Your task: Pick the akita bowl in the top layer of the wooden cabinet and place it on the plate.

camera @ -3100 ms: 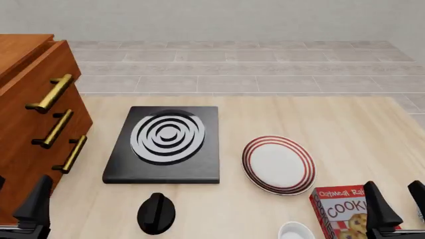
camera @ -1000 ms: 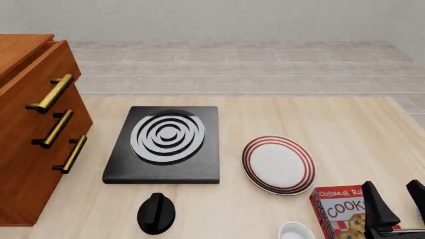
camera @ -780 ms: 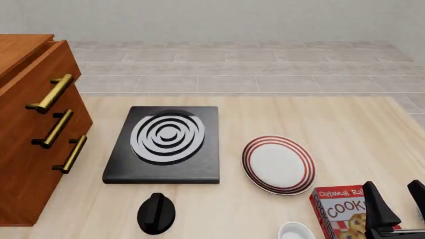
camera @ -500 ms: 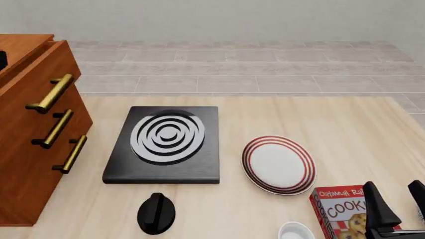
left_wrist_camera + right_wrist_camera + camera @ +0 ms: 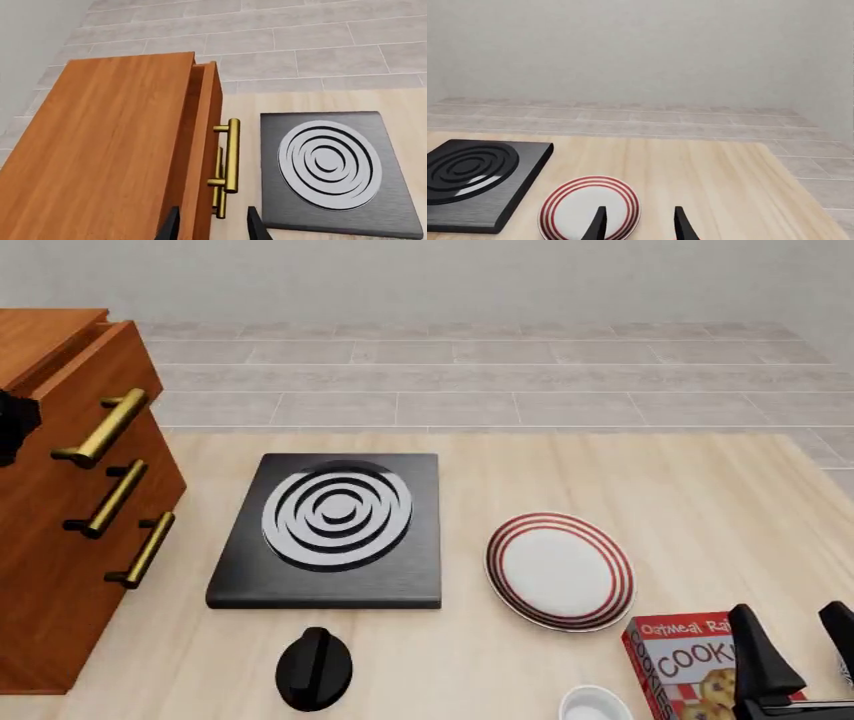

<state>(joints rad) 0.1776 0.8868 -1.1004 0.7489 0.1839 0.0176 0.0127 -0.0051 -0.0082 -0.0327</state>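
The wooden cabinet point(image 5: 67, 540) stands at the table's left, all three drawers shut or nearly so. The top layer point(image 5: 203, 150) shows a thin gap behind its front and a brass bar handle point(image 5: 231, 155). No akita bowl is in view. My left gripper point(image 5: 212, 229) hangs open above the cabinet's front edge, with nothing between its fingertips point(image 5: 171, 227). A dark part of the left arm point(image 5: 12, 425) shows beside the top handle point(image 5: 102, 428). The plate point(image 5: 558, 570) lies right of centre. My right gripper point(image 5: 794, 660) sits open and low at the near right, close to the cookie box.
A black stove slab point(image 5: 334, 530) with white rings lies between the cabinet and the plate. A black knob-like object point(image 5: 314, 668), a plain white bowl point(image 5: 594, 705) and a red cookie box point(image 5: 681, 660) sit along the near edge.
The left arm left the near-left corner, went out of the front view, and now shows high at the left by the top drawer's handle. The right arm has barely moved.
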